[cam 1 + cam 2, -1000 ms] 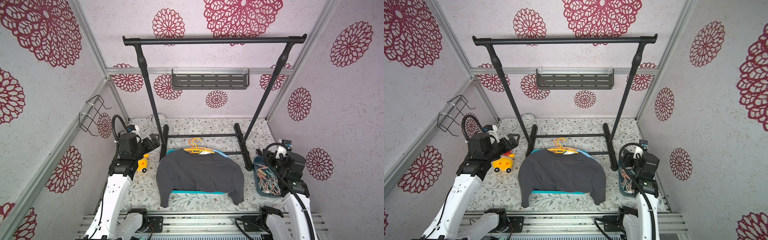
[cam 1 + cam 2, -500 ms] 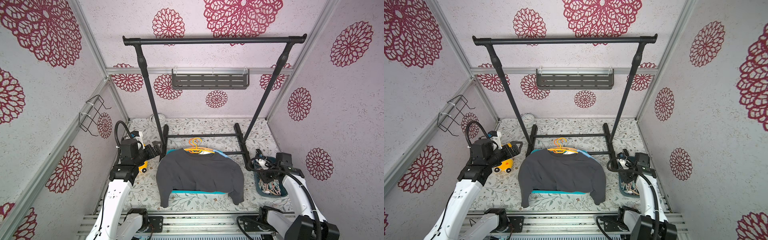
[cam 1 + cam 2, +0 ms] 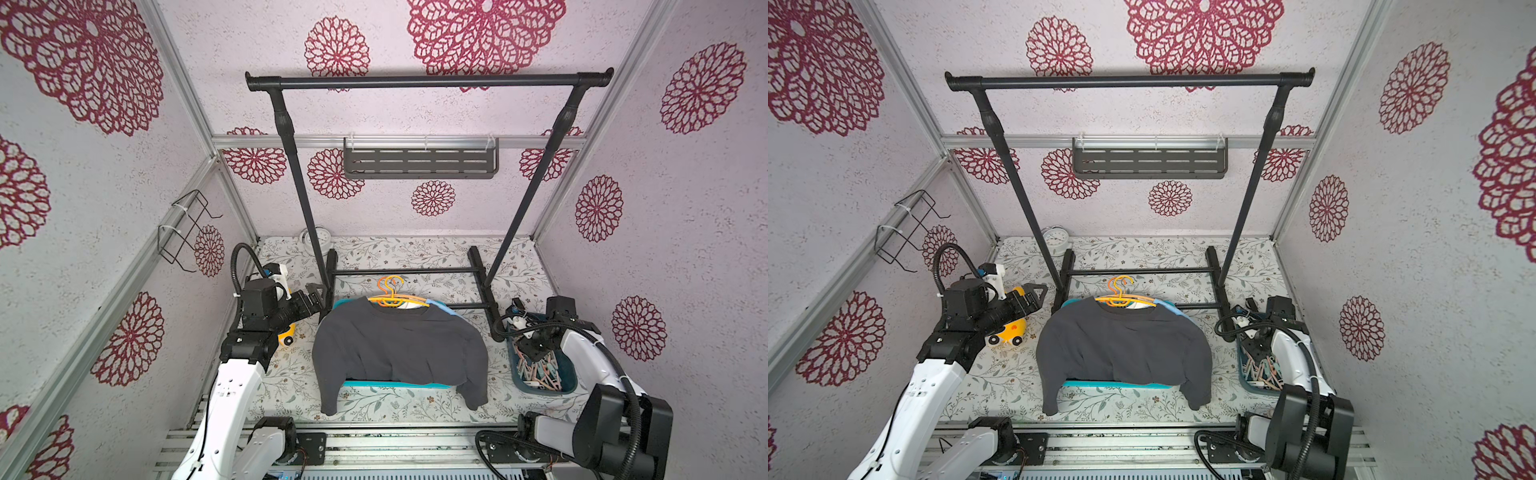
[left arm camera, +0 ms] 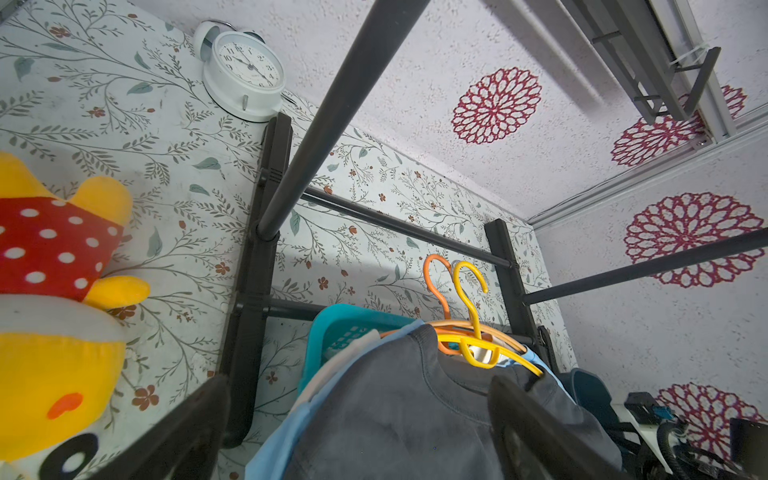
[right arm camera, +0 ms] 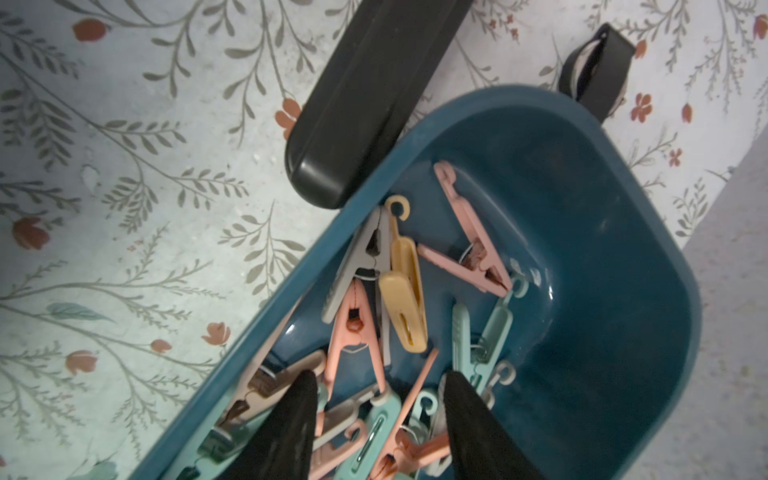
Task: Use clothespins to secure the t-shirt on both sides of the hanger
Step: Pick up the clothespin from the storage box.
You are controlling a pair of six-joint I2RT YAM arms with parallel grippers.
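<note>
Far left over the floral table top (image 3: 291, 374), the L gripper (image 4: 357, 415) hovers w/ jaws spread wide and nothing btwn them, pointing toward the shirt collar. Just beneath that arm lies a yellow plush toy (image 3: 1007, 332). Further back, a white alarm clock (image 4: 245, 70) stands by a foot of the black garment rack (image 3: 428, 81). Centre: a dark grey t-shirt (image 3: 399, 349) is draped over a teal basket (image 4: 332, 328), sleeves hanging past its sides. Orange and yellow hangers (image 3: 390, 293) poke out at the neck, hooks toward the rack. Right of that, a dark blue bin (image 5: 602, 232) sits just beside a rack foot and holds the clothespins (image 5: 357, 328): pink, mint, cream, grey, in a loose pile. The R gripper (image 5: 380, 415) is down inside the bin, jaws part-open astride several pegs; none visibly pinched.
</note>
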